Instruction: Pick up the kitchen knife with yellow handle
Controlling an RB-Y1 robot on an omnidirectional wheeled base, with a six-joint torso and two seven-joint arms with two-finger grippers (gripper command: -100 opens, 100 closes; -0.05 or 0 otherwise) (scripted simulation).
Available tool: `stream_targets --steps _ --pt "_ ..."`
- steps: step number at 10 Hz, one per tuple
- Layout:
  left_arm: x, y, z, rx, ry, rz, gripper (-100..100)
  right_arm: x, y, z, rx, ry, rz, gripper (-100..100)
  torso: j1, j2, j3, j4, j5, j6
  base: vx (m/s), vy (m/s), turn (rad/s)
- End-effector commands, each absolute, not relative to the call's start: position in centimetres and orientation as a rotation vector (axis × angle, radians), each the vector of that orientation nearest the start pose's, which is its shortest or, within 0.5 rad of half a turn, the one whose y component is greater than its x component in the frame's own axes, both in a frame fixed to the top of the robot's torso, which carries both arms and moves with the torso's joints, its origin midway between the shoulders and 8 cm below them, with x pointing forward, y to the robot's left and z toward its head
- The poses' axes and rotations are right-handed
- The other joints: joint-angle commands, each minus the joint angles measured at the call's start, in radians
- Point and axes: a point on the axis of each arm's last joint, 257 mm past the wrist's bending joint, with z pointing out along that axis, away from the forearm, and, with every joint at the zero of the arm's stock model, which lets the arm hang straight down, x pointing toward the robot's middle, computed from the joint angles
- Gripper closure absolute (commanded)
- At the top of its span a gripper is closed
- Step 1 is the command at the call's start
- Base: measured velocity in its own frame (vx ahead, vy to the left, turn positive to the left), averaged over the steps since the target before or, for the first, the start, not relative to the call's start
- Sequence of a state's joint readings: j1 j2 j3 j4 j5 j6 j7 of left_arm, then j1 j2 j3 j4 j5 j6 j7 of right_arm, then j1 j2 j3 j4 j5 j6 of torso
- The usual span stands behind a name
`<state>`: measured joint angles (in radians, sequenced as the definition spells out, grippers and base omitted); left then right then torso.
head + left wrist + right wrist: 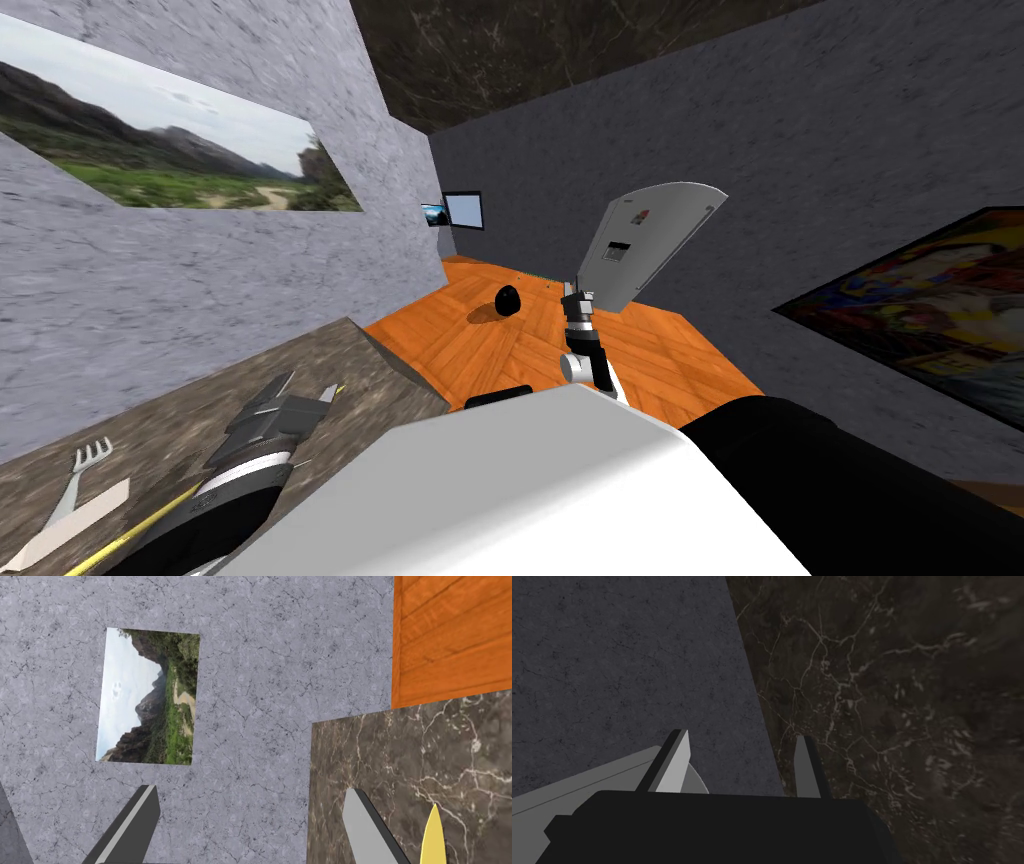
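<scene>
Though the left claw (251, 792) gapes, the knife (433, 838) lies just outside it.

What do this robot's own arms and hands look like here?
The left forearm is black with a grey-and-white ribbed band; the right arm is white and grey with dark joints. The left hand and right hand are each a dark box with two thin, blade-like fingers, light grey on one face.

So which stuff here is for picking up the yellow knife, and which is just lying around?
For the job: yellow knife on the brown counter; left end effector, open beside it.
Just lying about: white fork; white flat strip; black egg-shaped thing on the orange floor; big grey cleaver shape by the right end effector.
</scene>
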<state>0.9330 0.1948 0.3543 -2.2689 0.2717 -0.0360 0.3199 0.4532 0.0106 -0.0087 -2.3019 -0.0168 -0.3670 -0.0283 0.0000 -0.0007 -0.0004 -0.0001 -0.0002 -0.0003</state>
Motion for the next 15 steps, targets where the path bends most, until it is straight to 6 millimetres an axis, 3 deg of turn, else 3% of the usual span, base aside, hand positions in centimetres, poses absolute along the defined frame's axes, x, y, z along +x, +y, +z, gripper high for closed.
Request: stream_targets --steps 1,3,4,9,10,12,13,14,15 --pt "24.7 48.5 -17.5 -1.503 0.872 -0.899 -100 36.4 -28.3 2.4 0.743 0.630 1.332 0 0.000 0.000 0.000 0.000 0.000 0.000 0.028 0.001 -0.054" --pt "21.3 51.0 -20.0 -1.617 0.856 -0.805 -100 36.4 -28.3 2.4 0.743 0.630 1.332 0 0.001 0.001 0.000 0.000 0.000 0.000 0.035 0.010 -0.168" --pt "21.3 51.0 -20.2 -1.624 0.858 -0.800 -100 36.4 -28.3 2.4 0.743 0.630 1.332 0 0.001 0.000 0.000 0.000 0.000 0.000 0.031 0.016 -0.096" --pt "10.2 56.2 -26.0 -1.908 0.780 -0.515 -100 36.4 -28.3 2.4 0.743 0.630 1.332 0 0.003 -0.001 0.000 0.000 0.001 0.000 0.048 0.037 -0.195" --pt "10.0 56.2 -26.2 -1.918 0.781 -0.508 -100 36.4 -28.3 2.4 0.743 0.630 1.332 0 0.004 -0.001 0.000 0.000 0.001 0.000 0.031 0.045 -0.077" --pt "5.0 57.6 -27.8 -2.016 0.731 -0.388 -100 36.4 -28.3 2.4 0.743 0.630 1.332 0 0.003 0.000 0.000 0.000 0.001 0.000 0.040 0.036 -0.148" --pt "4.8 57.6 -28.0 -2.023 0.731 -0.382 -100 36.4 -28.3 2.4 0.743 0.630 1.332 0 0.003 0.000 0.000 0.000 0.001 0.000 0.030 0.035 -0.071" --pt "2.2 58.1 -28.6 -2.070 0.703 -0.320 -100 36.4 -28.3 2.4 0.743 0.630 1.332 0 0.002 0.000 0.000 0.000 0.001 0.000 0.023 0.031 -0.116" --pt "2.2 58.1 -28.6 -2.070 0.703 -0.320 -100 36.4 -28.3 2.4 0.743 0.630 1.332 0 0.002 0.001 0.000 0.000 0.001 0.000 0.020 0.030 -0.062"
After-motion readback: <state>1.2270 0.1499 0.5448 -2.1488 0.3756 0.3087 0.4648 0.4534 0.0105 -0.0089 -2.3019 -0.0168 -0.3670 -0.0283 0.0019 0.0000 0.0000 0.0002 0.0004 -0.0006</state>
